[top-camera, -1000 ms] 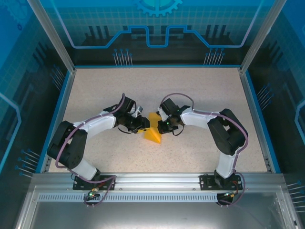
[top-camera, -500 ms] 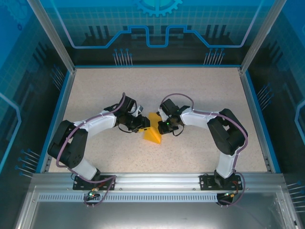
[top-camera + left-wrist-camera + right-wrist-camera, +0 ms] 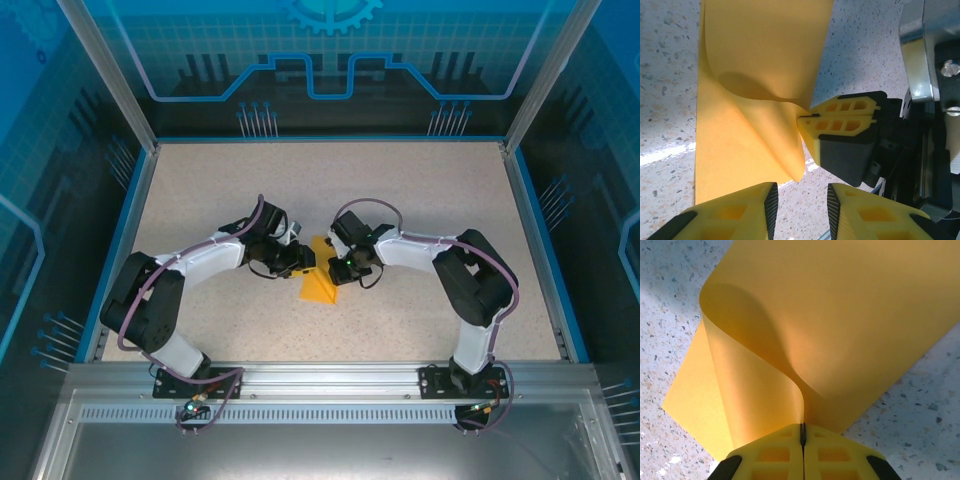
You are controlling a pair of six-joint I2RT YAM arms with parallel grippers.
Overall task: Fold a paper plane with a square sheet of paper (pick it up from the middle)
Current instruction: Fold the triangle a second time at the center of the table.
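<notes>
The right gripper [image 3: 802, 434] has edged toward 9 o'clock, its jaws clamped on a raised curl of the square sheet of paper [image 3: 318, 286] at mid-table [image 3: 420, 190]. The left gripper [image 3: 801, 200] sits at the sheet's 9 o'clock, jaws narrowly parted. The sheet's long axis runs 6 to 12 o'clock.

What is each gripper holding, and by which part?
The right gripper pinches the square sheet of paper at a lifted, curled edge; the left gripper is open, holding nothing.

One sheet, one tabletop, two arms, two grippers.
A single thin orange-yellow square sheet of paper [image 3: 850, 315]; one speckled beige tabletop [image 3: 420, 190]; two white-and-black robot arms, left arm [image 3: 200, 262] and right arm [image 3: 420, 243], each bearing one gripper, left gripper [image 3: 800, 205] and right gripper [image 3: 802, 432]; four yellow plastic fingers [image 3: 730, 215] altogether.
</notes>
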